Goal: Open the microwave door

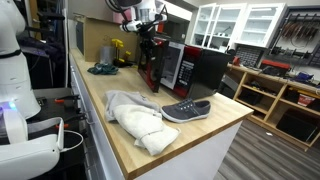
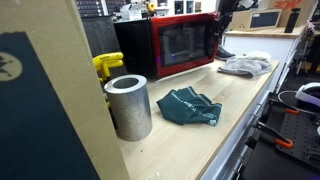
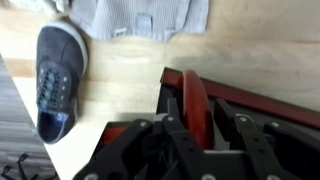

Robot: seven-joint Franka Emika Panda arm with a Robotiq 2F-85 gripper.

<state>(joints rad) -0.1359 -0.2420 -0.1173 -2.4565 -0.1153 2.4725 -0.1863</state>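
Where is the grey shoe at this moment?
In an exterior view the shoe lies on the wooden counter, beside the pale cloth and in front of the microwave.

Stuff on the wooden worktop (image 1: 120, 82): grey shoe (image 3: 55, 75) off to one side of the hand (image 3: 197, 110), pale cloth (image 3: 140, 18) just beyond it, right by the shoe. Much farther away, a teal rag (image 2: 190, 107) near a metal cylinder (image 2: 128, 105).
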